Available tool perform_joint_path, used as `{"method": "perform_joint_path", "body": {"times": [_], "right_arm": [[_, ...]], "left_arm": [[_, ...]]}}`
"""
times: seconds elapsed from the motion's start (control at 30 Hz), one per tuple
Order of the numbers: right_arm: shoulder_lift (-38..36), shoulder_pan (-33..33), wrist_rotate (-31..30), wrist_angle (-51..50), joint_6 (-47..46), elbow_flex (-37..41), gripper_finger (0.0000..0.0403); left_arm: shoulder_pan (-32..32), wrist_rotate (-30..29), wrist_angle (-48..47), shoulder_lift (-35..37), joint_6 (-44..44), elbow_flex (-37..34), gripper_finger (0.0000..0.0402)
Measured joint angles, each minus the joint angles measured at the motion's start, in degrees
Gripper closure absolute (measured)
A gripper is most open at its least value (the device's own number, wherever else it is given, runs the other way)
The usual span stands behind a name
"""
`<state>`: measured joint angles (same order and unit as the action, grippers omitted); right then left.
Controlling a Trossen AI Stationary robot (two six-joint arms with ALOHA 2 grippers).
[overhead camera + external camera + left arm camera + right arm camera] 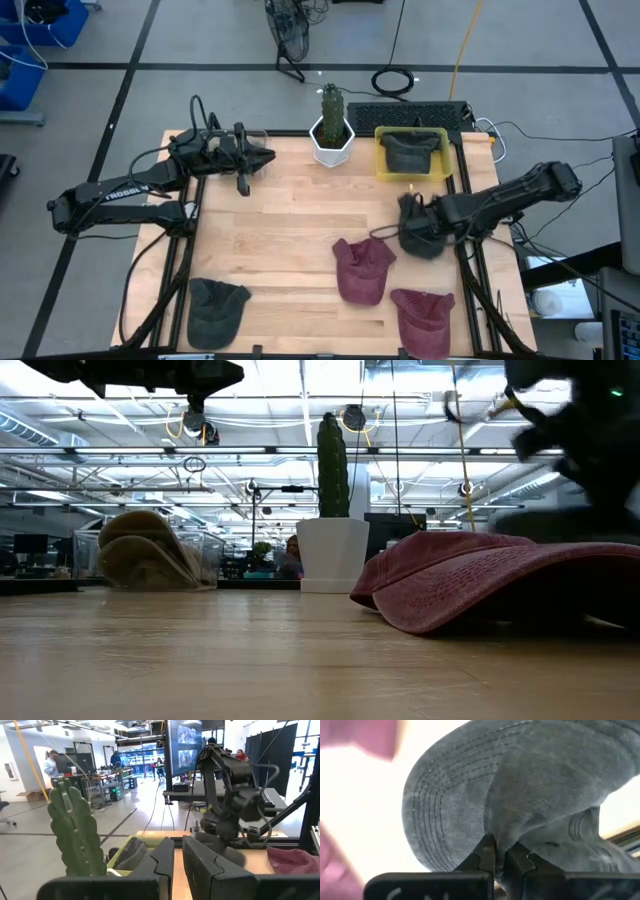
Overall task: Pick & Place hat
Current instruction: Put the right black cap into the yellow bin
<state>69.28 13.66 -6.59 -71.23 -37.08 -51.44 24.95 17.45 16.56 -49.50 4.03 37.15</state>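
My right gripper (499, 851) is pinched on the grey hat (420, 238), faded denim with a stitched brim, near the table's right edge; I see that arm reaching low from the right.

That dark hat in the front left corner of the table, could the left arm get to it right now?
Probably yes. The dark hat lies alone on bare wood on the left arm's side, nothing on it. The left gripper hangs empty near the cactus pot, so it must swing toward the front.
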Motion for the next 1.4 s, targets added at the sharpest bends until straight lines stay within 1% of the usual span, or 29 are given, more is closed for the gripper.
{"method": "perform_joint_path", "body": {"times": [0.07, 0.1, 0.17, 0.3, 0.5, 0.57, 0.67, 0.73, 0.8, 0.87, 0.93, 1.03, 1.1, 1.13, 1.27, 1.33, 1.4], "right_arm": [[0.00, -1.69, -7.31, -0.31, 3.18, -3.27, 0.0395], [0.00, -2.69, -10.02, -0.34, 5.49, -4.78, 0.0395], [0.00, -4.92, -13.50, -0.39, 10.88, -7.49, 0.0397], [0.00, -11.48, -16.26, -0.22, 21.63, -11.01, 0.0399], [0.52, -23.33, -18.77, 2.31, 40.89, -11.68, 0.0400], [1.39, -26.78, -20.84, 3.53, 45.68, -11.71, 0.0400], [3.20, -31.03, -25.87, 6.00, 51.58, -11.71, 0.0400], [4.67, -33.41, -29.74, 8.12, 54.69, -11.71, 0.0400], [5.91, -35.67, -32.18, 11.29, 56.61, -11.71, 0.0400], [7.09, -38.10, -32.13, 13.82, 57.85, -11.71, 0.0400], [8.31, -40.20, -30.15, 15.04, 57.90, -11.71, 0.0400], [9.72, -42.75, -26.40, 14.51, 57.89, -11.71, 0.0400], [10.08, -43.66, -25.31, 13.39, 58.79, -11.71, 0.0400], [10.04, -43.95, -25.32, 12.83, 59.73, -11.71, 0.0400], [8.24, -44.06, -28.46, 12.46, 64.56, -11.67, 0.0400], [6.84, -44.08, -28.43, 12.69, 66.01, -11.89, 0.0400], [5.74, -44.10, -26.84, 12.39, 66.08, -12.59, 0.0400]], "left_arm": [[0.00, 0.00, 0.03, 0.00, 0.10, 0.00, 0.0355], [-0.01, 0.00, 0.02, 0.00, 0.15, 0.00, 0.0355], [-0.01, 0.00, 0.03, 0.00, 0.18, 0.00, 0.0355], [0.00, 0.00, 0.26, 0.00, 0.20, 0.00, 0.0355], [0.00, 0.00, 0.37, 0.00, 0.20, 0.00, 0.0355], [-0.02, 0.01, 0.40, 0.00, 0.22, 0.00, 0.0355], [-0.01, 0.00, 0.43, 0.00, 0.23, 0.00, 0.0355], [-0.01, 0.00, 0.43, 0.00, 0.24, 0.00, 0.0355], [0.00, 0.00, 0.43, 0.00, 0.24, 0.00, 0.0355], [0.00, 0.00, 0.43, 0.00, 0.22, 0.00, 0.0355], [-0.02, 0.00, 0.24, 0.00, 0.24, 0.00, 0.0355], [-0.01, 0.00, -0.12, 0.00, 0.24, 0.00, 0.0355], [-0.01, 0.00, -0.11, 0.00, 0.23, 0.00, 0.0355], [-0.02, 0.00, -0.11, 0.00, 0.24, 0.00, 0.0355], [-0.01, -0.02, -0.08, 0.00, 0.27, 0.00, 0.0355], [0.00, -0.02, -0.07, 0.00, 0.27, 0.00, 0.0355], [-0.02, -0.02, -0.06, 0.00, 0.27, 0.00, 0.0355]]}}
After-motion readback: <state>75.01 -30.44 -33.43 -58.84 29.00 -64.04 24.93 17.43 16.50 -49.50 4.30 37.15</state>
